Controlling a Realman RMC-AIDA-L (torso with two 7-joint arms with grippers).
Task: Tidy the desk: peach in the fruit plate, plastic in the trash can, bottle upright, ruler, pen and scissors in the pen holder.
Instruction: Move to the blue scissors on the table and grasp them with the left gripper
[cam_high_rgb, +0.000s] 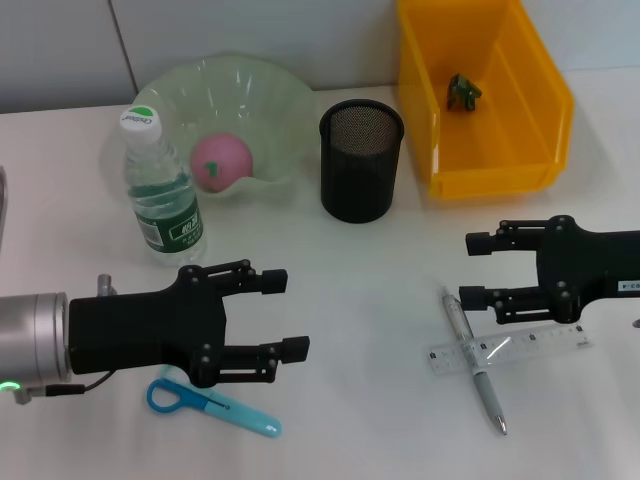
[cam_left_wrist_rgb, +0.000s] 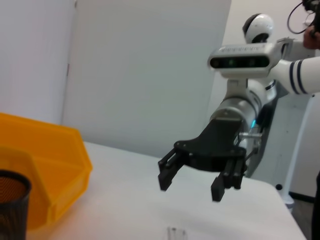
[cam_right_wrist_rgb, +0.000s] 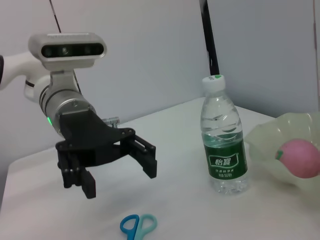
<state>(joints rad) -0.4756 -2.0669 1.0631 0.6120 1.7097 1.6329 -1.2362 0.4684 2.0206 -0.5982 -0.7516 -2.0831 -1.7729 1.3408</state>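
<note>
**Observer:** What lay nearest, and how did you judge it would handle?

**Operator:** I logged the scissors (cam_high_rgb: 212, 402) first, flat on the desk just under and slightly nearer than my left gripper (cam_high_rgb: 282, 316), whose fingers stood apart and empty. Long axis ran from the blue loop handles, beneath the gripper body, out to the tip pointing toward the right arm and a little nearer. I judged them light, stiff and thin, so hard to pinch off the surface; I would have taken them across the blades' sheath near the middle.

**Observer:** And on the right?

**Operator:** My right gripper (cam_high_rgb: 478, 269) hovered, fingers apart, nothing held. Just below and nearer than it, the pen (cam_high_rgb: 474, 360) lay across the clear ruler (cam_high_rgb: 505, 348). The pen's axis ran near to far, tip toward me; the ruler's ran side to side, under the fingers. The pen I judged light and apt to roll, best gripped mid-barrel. The ruler looked flat, slick and thin; I expected trouble getting under its edge.

**Observer:** Farther out?

**Operator:** Beyond the left gripper the bottle (cam_high_rgb: 162, 193) already stood upright, and behind it the peach (cam_high_rgb: 221, 160) sat in the fruit plate (cam_high_rgb: 277, 96). The pen holder (cam_high_rgb: 361, 160) stood empty between the two grippers, farther off. The yellow bin (cam_high_rgb: 540, 120) lay beyond the right gripper, with a small green scrap (cam_high_rgb: 463, 91) inside.
</note>
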